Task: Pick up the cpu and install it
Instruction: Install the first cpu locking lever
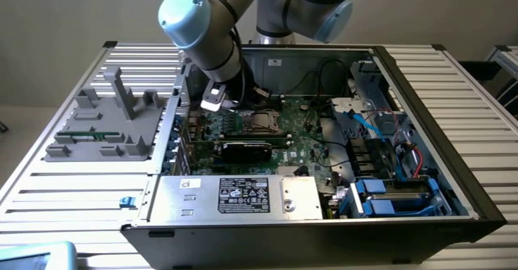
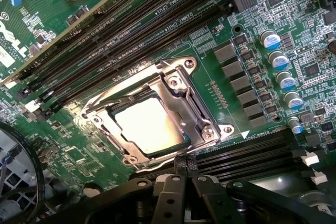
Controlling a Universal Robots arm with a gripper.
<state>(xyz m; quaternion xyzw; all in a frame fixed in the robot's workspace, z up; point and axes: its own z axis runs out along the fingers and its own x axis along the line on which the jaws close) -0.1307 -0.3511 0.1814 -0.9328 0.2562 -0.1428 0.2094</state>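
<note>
Going from the exterior view's left, a grey plastic moulded tray (image 1: 105,127) sits on the slatted metal surface (image 1: 73,191) beside the open black computer case (image 1: 421,161); next comes my arm, reaching down into the case, then the green motherboard (image 1: 283,139), and farthest from the tray the blue drive brackets (image 1: 389,197). My fingers (image 2: 184,167) are pressed together just beside the socket's silver metal frame (image 2: 202,111), holding nothing. The cpu (image 2: 149,124), a flat square chip with a shiny silver top, lies inside that frame. I judge it light, stiff, slippery on top and fragile underneath, best taken by opposite edges. The exterior view gives the whole case and tray; the wrist view alone shows the chip seated, the black memory slots (image 2: 131,30) and the row of capacitors (image 2: 283,85) near the socket.
</note>
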